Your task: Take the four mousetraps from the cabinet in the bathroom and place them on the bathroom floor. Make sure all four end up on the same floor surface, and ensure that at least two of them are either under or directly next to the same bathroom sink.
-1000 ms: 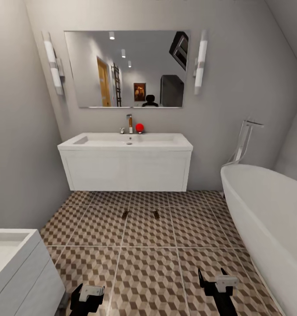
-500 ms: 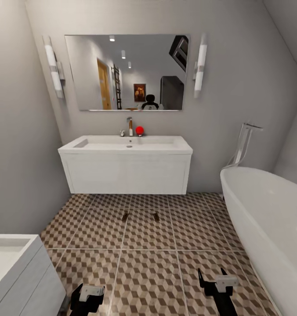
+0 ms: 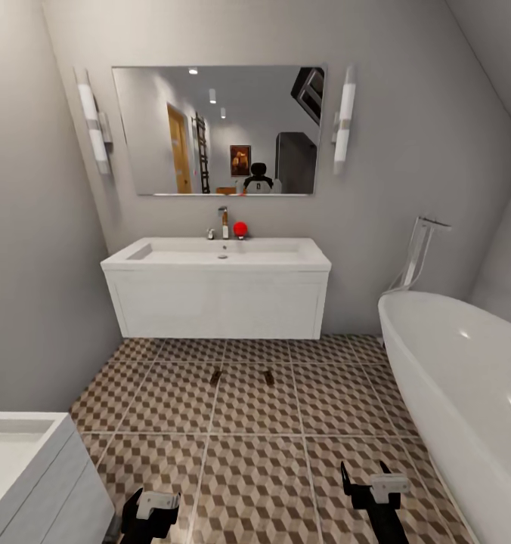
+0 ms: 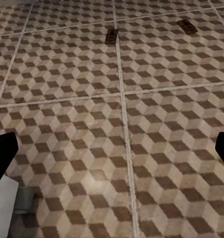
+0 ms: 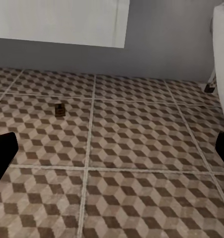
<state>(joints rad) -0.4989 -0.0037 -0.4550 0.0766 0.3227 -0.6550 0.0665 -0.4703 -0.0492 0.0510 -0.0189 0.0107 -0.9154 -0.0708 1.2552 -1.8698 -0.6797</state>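
Both arms low at the near edge of the head view, wrists pointing forward over the bathroom floor (image 3: 255,468). Left gripper (image 3: 151,505) near a white unit (image 3: 29,483) in the near-left corner; right gripper (image 3: 375,487) not far from the white bathtub (image 3: 467,378). In each wrist view, dark fingertips (image 4: 2,156) and (image 5: 3,151) sitting at opposite edges of the frame with bare tile between them: both pincers spread wide, holding nothing.

Two mousetraps flat on the tiles, just in front of the bathroom sink (image 3: 218,291): left mousetrap (image 3: 215,375) lying on a grout line, right mousetrap (image 3: 269,376) a little apart from it on the next tile. Both well ahead of the grippers, neither touched. Other traps nowhere to be made out.

Basin of the sink bare apart from a drain; a chrome tap (image 3: 223,221) and a small red object (image 3: 240,227) on its back ledge. Tub interior glossy white, contents hidden by the rim.

Left wrist view: both traps at the far edge, one (image 4: 112,35) on the grout line, one (image 4: 187,26) beside it. Right wrist view: one trap (image 5: 59,109) clear on the tiles, plus the sink's underside (image 5: 59,22) and a tub edge (image 5: 222,54). Head view alone: mirror (image 3: 218,128) and wall lamps (image 3: 343,117).
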